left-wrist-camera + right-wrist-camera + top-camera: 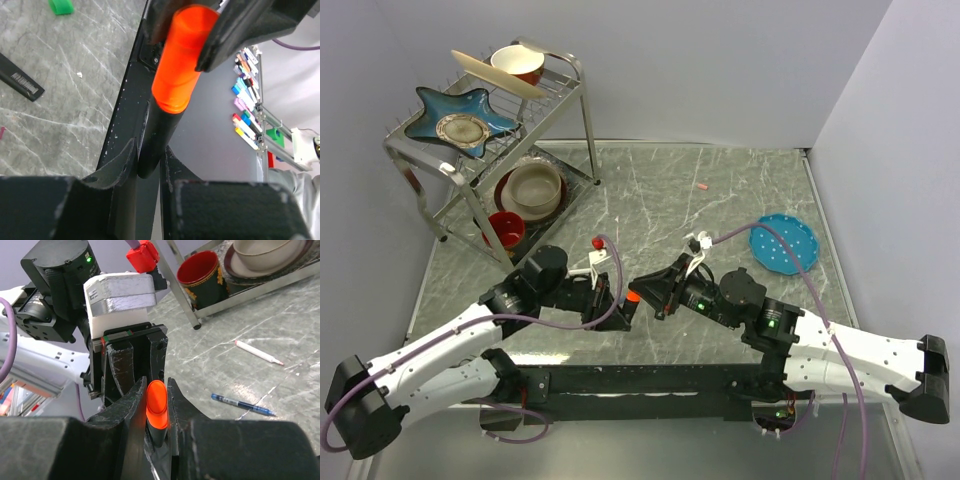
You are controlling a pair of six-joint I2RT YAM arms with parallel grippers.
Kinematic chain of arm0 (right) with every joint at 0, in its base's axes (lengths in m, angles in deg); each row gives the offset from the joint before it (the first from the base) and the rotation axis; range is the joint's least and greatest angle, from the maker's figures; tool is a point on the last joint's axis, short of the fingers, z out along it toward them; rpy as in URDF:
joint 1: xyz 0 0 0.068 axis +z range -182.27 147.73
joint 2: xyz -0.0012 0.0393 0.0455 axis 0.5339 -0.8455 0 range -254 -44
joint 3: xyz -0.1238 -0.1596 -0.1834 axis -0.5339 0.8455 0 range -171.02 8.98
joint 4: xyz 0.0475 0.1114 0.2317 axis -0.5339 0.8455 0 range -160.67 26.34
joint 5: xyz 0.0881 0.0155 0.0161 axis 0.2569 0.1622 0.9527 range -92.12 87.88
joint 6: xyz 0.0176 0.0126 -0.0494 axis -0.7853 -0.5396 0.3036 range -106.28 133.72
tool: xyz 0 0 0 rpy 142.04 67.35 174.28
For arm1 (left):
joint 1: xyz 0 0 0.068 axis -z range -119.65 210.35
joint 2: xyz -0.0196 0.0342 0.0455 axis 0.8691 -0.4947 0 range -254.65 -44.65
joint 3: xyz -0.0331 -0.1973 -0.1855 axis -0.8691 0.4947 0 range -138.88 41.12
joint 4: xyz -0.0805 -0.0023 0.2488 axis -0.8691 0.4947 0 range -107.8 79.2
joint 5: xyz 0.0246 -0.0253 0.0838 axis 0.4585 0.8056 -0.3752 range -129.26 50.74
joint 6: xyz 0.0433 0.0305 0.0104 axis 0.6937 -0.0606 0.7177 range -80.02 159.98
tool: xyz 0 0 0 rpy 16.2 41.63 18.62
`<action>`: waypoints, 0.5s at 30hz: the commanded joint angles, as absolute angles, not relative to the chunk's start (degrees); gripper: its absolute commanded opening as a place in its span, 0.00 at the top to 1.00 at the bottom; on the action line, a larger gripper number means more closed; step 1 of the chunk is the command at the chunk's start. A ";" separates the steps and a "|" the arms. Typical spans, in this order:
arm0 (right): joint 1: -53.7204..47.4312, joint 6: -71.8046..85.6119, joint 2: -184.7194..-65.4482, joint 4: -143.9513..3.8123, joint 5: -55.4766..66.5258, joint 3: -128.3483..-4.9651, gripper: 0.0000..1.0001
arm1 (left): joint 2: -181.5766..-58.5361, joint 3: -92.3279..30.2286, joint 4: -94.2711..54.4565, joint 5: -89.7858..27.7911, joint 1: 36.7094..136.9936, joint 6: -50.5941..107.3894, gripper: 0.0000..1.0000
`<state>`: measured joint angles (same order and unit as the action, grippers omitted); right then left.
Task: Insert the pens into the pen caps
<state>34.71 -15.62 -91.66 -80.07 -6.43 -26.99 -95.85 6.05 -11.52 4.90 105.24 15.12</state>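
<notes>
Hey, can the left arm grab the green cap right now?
Probably not yet: its fingers are shut on the black marker, which is in the orange cap. The green cap itself lies uncovered on the table.

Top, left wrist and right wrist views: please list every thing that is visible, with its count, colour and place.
held marker: one, black, in the left gripper, end inside the orange cap
loose marker: one, black, lying on the table
orange cap: one, orange, in the right gripper
green cap: one, green, on the table
ballpoint: one, dark blue, on the table
stick pen: one, white-pink, on the table
round plate: one, blue, table's right side
dish rack: one, metal, far left
red cup: one, red, rack's lower shelf
left gripper: one, black, shut on the held marker
right gripper: one, black, shut on the orange cap
</notes>
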 commanded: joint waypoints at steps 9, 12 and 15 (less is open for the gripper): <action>43.23 -19.07 -94.19 -69.26 18.18 -18.71 1.00 | -98.87 -5.20 -40.64 -2.79 99.11 4.48 0.99; 43.31 -15.91 -94.10 -67.24 20.02 -18.80 1.00 | -99.06 -4.32 -42.49 -2.08 98.67 3.51 0.99; 43.32 -14.32 -91.73 -66.19 22.13 -17.40 1.00 | -98.09 -3.18 -43.82 0.02 97.36 2.80 0.99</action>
